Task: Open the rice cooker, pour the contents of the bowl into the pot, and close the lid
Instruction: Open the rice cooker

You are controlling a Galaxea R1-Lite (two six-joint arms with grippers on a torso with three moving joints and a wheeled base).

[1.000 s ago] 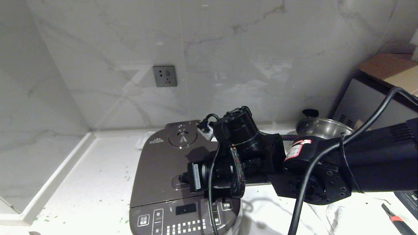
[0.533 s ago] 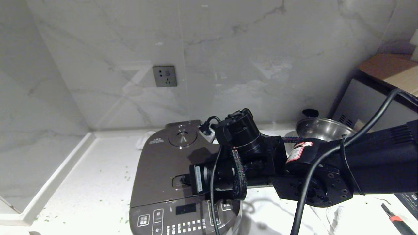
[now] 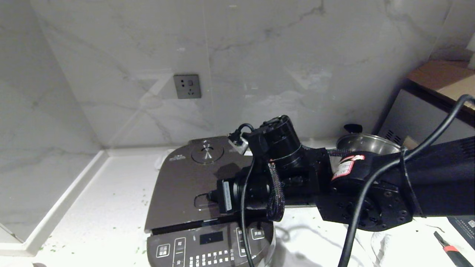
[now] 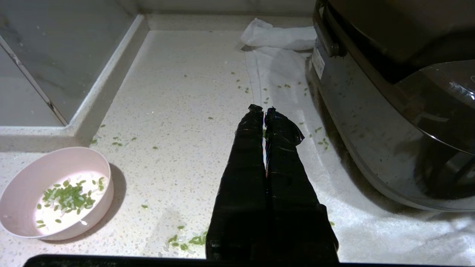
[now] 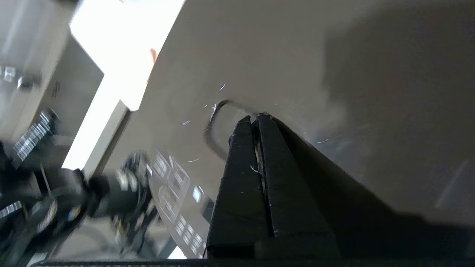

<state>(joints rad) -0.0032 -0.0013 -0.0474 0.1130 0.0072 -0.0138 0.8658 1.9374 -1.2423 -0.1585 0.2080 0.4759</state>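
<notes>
Lid release pressed.
Right gripper [image 5: 255,119], fingers pinched together, was set on the dark brown hinged lid's [image 3: 182,185] oblong button [image 5: 219,128]; front edge was seen lifted.

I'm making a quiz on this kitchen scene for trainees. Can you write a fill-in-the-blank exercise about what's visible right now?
1. The right claw has its fingers shut and its tip on the oblong ____ of the lid.
2. At its front edge, the lid of the rice cooker has popped slightly ____.
3. The pink bowl holds small ____ grains.
4. The left claw is shut and holds ____.

Missing words: button; open; green; nothing
</notes>
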